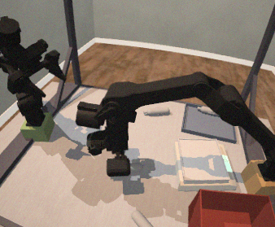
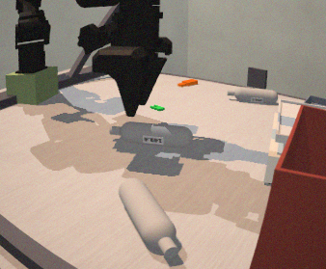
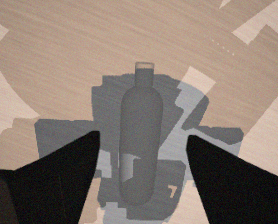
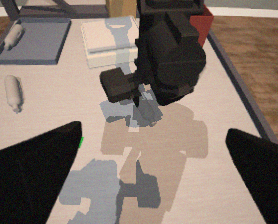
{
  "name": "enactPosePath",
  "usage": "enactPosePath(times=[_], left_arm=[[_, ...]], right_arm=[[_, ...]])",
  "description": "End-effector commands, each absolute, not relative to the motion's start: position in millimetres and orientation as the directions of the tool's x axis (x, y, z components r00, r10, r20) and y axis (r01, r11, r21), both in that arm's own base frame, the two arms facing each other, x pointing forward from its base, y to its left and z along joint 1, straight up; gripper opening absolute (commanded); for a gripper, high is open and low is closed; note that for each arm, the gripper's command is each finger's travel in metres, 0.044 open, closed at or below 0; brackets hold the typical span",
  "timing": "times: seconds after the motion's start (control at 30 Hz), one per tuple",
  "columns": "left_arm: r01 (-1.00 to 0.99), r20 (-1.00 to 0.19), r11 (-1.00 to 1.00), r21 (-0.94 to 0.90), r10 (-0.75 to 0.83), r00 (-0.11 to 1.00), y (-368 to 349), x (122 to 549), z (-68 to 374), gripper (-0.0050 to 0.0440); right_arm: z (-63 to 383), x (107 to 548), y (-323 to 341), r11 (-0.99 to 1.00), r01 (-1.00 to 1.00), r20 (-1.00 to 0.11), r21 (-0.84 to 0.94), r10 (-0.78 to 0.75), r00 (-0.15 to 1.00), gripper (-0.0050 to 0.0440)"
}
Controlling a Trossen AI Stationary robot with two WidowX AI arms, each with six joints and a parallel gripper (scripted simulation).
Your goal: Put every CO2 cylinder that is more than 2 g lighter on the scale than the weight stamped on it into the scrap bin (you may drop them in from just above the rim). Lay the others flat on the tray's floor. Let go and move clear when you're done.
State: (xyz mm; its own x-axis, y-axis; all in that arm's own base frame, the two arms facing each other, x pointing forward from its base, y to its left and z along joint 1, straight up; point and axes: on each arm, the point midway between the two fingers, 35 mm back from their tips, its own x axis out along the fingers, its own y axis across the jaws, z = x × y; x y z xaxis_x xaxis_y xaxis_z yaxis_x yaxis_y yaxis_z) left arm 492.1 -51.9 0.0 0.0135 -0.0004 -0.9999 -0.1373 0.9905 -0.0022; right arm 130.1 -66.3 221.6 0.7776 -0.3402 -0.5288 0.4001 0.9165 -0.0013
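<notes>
A grey CO2 cylinder [image 2: 152, 135] [image 3: 141, 110] with a stamped label lies flat on the table top, mid-table. My left gripper [image 2: 130, 112] [image 3: 144, 140] hangs low over it, pointing straight down. Its fingers straddle the cylinder's body with a gap on each side, so it is open and not touching. My right gripper [image 1: 57, 66] [image 4: 155, 131] is wide open and empty, raised at the far corner above its green base [image 1: 38, 128]. The red scrap bin [image 1: 230, 210] [image 2: 312, 174] stands at the near corner. The blue-grey tray [image 1: 207, 127] [image 4: 35, 40] lies behind the scale [image 1: 203, 163] [image 4: 107, 35].
A second cylinder [image 2: 148, 220] [image 1: 140, 218] lies near the front edge. A third cylinder [image 2: 254, 95] [image 1: 157, 112] [image 4: 13, 92] lies beside the tray. Another cylinder [image 4: 13, 35] lies in the tray. Small green [image 2: 157, 107] and orange [image 2: 187, 82] markers lie on the table. Frame posts stand at the corners.
</notes>
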Motion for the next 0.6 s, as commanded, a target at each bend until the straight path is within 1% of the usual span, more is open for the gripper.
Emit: enactPosePath(times=[0.0,0.03,0.07,0.57], left_arm=[[-0.143,-0.999,0.99,-0.009,-0.005,0.032,-50,494,6,0.0254],[-0.143,-0.999,0.99,-0.009,-0.005,0.032,-50,494,4,0.0254],[-0.143,-1.0,0.99,-0.004,-0.003,0.012,-50,492,-6,0.0254],[-0.142,-1.0,0.99,-0.004,-0.003,0.012,-51,492,-26,0.0254]], right_arm=[[225,130,-66,0.917,0.399,-0.525,-0.003,-0.341,0.78,0.044],[225,130,-66,0.917,0.399,-0.525,-0.003,-0.341,0.78,0.044],[225,130,-66,0.917,0.399,-0.525,-0.003,-0.341,0.78,0.044],[225,130,-66,0.917,0.399,-0.525,-0.003,-0.341,0.78,0.044]])
